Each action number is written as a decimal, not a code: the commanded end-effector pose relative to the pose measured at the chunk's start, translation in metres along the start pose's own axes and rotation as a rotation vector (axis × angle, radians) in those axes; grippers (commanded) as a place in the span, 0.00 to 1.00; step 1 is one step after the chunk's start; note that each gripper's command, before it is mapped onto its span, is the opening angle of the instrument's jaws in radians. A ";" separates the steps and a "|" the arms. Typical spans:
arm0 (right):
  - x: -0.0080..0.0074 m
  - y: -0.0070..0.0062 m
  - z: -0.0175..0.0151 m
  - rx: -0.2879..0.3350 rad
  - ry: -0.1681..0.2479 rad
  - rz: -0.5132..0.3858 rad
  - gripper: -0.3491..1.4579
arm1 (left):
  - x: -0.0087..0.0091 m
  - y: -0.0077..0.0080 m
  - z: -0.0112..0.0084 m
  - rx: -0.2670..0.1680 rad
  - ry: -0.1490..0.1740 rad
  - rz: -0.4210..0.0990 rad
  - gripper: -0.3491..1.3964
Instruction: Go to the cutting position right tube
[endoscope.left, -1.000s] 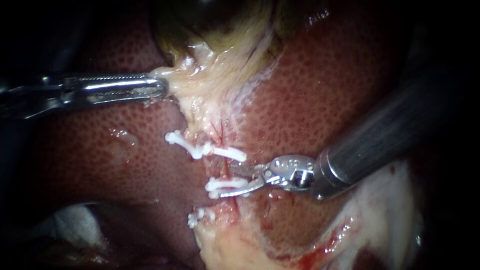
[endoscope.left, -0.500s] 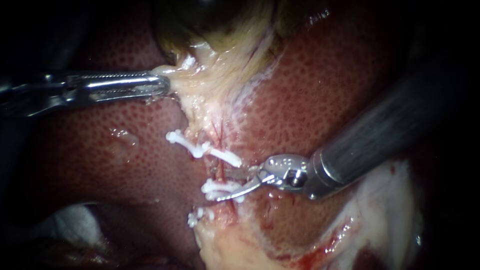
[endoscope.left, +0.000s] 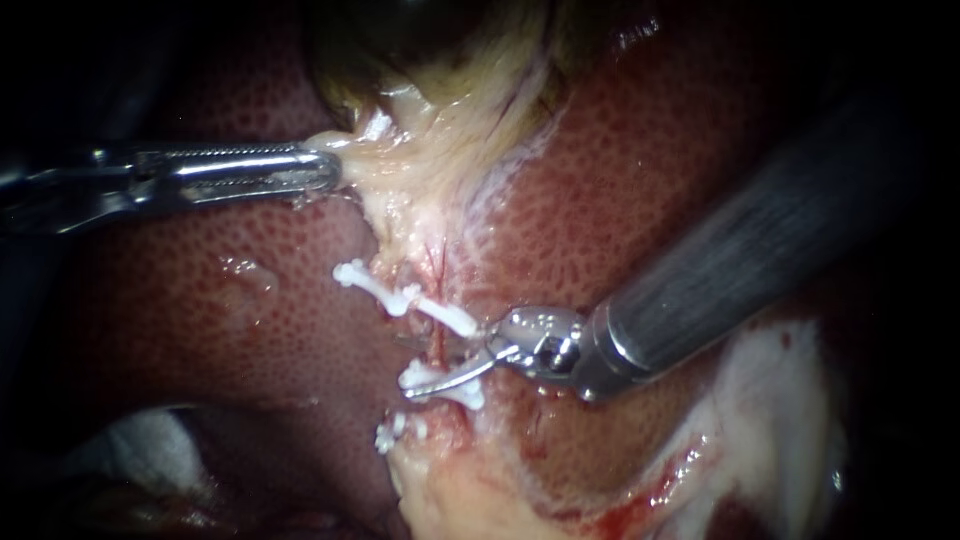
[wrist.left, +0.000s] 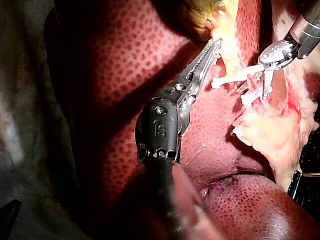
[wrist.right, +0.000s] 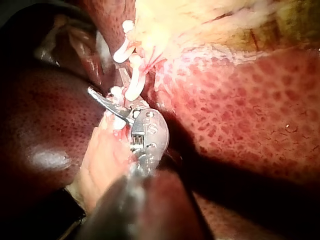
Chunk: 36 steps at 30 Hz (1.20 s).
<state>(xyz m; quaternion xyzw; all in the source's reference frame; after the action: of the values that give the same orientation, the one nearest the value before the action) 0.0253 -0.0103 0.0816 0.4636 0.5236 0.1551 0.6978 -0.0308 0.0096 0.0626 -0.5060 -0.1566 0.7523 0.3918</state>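
The right instrument (endoscope.left: 422, 363) has its end effector open, two thin blades straddling the red tube (endoscope.left: 437, 342) in the gap between the upper clip (endoscope.left: 400, 297) and the middle clip (endoscope.left: 462, 396). The lower blade lies along the middle clip, seemingly touching it. Closing from here could catch that clip and loosen it, or cut so near it that almost no stump is left. The blade tips point at the liver (endoscope.left: 250, 340) beyond and could nick it. The left instrument (endoscope.left: 325, 172) has its end effector clamped on pale tissue (endoscope.left: 400, 175); a slip there would slacken the tube.
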 end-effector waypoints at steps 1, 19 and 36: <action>0.0000 0.0001 0.0001 -0.005 0.000 0.001 0.84 | 0.0000 0.0000 0.0000 0.001 0.000 0.001 0.00; 0.0005 0.0012 0.0007 -0.045 0.026 0.012 0.79 | -0.0001 0.0000 0.0001 0.001 0.000 0.001 0.00; 0.0006 0.0012 0.0008 -0.047 0.030 0.012 0.77 | -0.0001 0.0000 0.0001 0.001 0.000 0.001 0.00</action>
<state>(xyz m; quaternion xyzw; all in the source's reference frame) 0.0266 -0.0097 0.0823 0.4476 0.5274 0.1789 0.6996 -0.0309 0.0095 0.0627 -0.5059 -0.1557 0.7525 0.3918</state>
